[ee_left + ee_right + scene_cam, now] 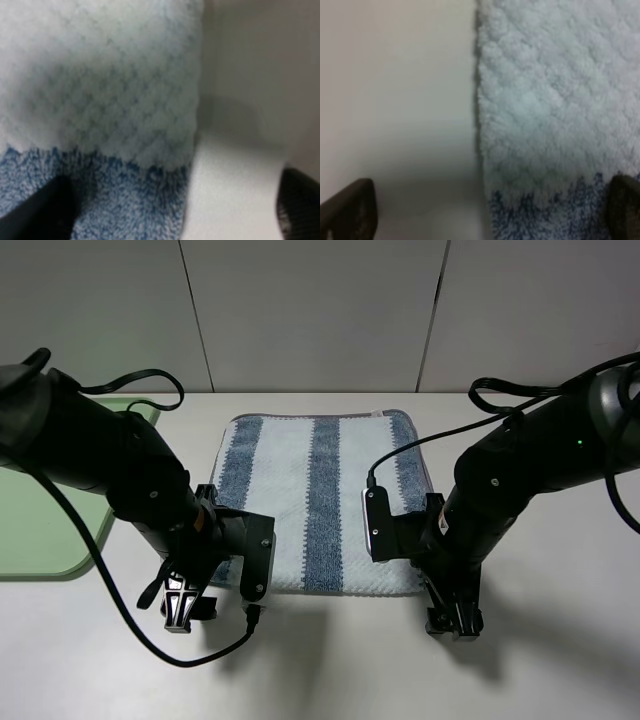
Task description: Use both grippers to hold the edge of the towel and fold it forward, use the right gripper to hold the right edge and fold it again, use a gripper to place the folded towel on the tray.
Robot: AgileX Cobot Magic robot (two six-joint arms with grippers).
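Observation:
The blue and pale striped towel [315, 495] lies flat and unfolded in the middle of the white table. The light green tray [45, 525] sits at the far left with nothing on it. My left gripper [185, 608] is down at the towel's near left corner. In the left wrist view, the towel [110, 100] has its side edge between the spread fingers [45, 212], and the left gripper [175, 217] is open. My right gripper [453, 620] is at the near right corner. It [487, 217] is open too, straddling the towel [560, 100] edge without pinching it.
White table [330, 670] runs along the near side in front of both arms. A grey panelled wall [320, 310] closes the back. Black cables [150, 385] loop off each arm above the table.

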